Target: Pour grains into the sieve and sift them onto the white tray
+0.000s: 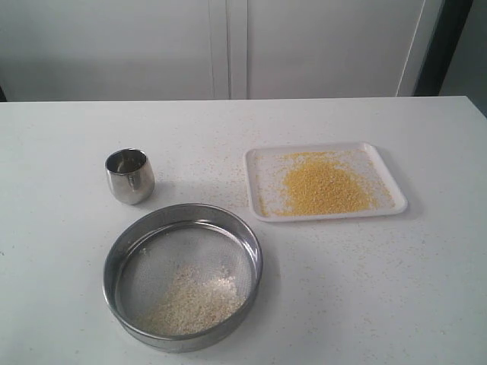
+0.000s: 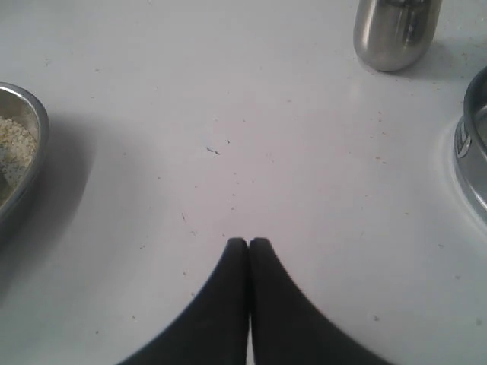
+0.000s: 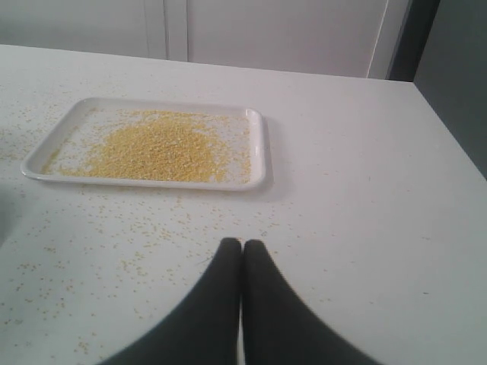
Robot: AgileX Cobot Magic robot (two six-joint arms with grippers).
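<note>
The sieve (image 1: 114,258), a wide steel ring with a mesh bottom, sits at the front left of the table and holds a pale off-white heap of grains (image 1: 194,304). Behind it to the right lies the white tray (image 1: 255,163) with a golden-yellow pile of grains (image 1: 323,186). Neither gripper shows in the exterior view. My left gripper (image 2: 249,242) is shut and empty over bare table. My right gripper (image 3: 243,243) is shut and empty, a short way in front of the white tray (image 3: 259,144) and its yellow grains (image 3: 156,144).
A small steel cup (image 1: 129,175) stands upright behind the sieve, also the cup (image 2: 396,30). A steel rim with pale grains (image 2: 30,129) and another curved steel edge (image 2: 472,152) flank the left gripper. Loose grains (image 3: 114,236) are scattered on the table.
</note>
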